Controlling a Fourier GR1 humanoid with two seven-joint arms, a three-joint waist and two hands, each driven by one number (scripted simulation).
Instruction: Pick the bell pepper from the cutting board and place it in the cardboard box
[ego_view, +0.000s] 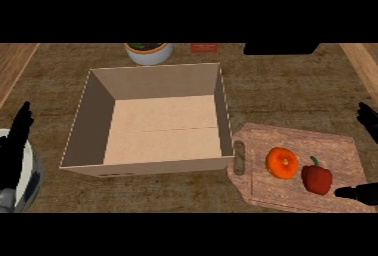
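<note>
One cardboard box (96, 125), one cutting board (325, 145), one red bell pepper (317, 179), one orange fruit (282, 162), one pot (149, 52).

bell pepper (317, 180): deep red, green stem. round fruit (282, 162) beside it: bright orange. cutting board (325, 145): mottled pinkish-brown wood grain. cardboard box (96, 107): tan walls, paler beige floor crossed by a thin seam line. counter (288, 95): dark brown, streaked weave-like pattern, lighter wood strips at both sides. pot (150, 54): white-grey with green plant. left hand (15, 135), right hand (363, 192): black.
</note>
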